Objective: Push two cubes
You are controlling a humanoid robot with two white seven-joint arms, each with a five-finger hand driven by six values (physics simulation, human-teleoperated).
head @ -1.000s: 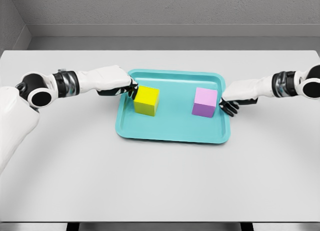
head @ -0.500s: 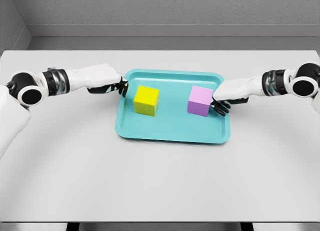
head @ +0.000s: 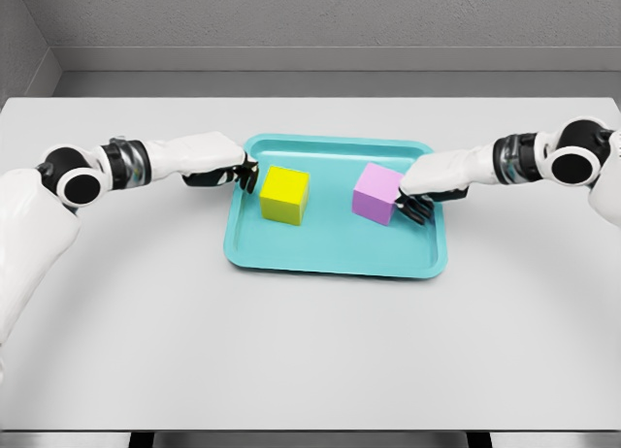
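Head view
Support surface: a flat, pale grey rectangular table [head: 310, 341] carried everything in the scene.
Tray: a shallow teal rectangular tray with rounded corners [head: 335, 259] lay at the middle of the table, nearer the far edge than the near edge.
Yellow cube: a solid yellow cube [head: 284, 194] stood upright inside the tray, in its left half, near the far left corner and clear of the rim.
Pink cube: a solid pink-violet cube [head: 377, 193] stood inside the tray, in its right half, turned slightly so that its faces were not square to the tray rim. The two cubes were apart, with bare tray floor between them.
Left hand: the white left hand with dark fingers [head: 225, 165] reached in over the tray's far left corner. Its fingers were pressed together and curled a little, holding nothing. The dark fingertips [head: 248, 179] were just beside the yellow cube's left face; contact could not be confirmed.
Right hand: the white right hand with dark fingers [head: 427, 184] lay over the tray's right side. Its fingers were close together, bent downward, gripping nothing. The fingertips [head: 411, 211] were against the pink cube's right face.
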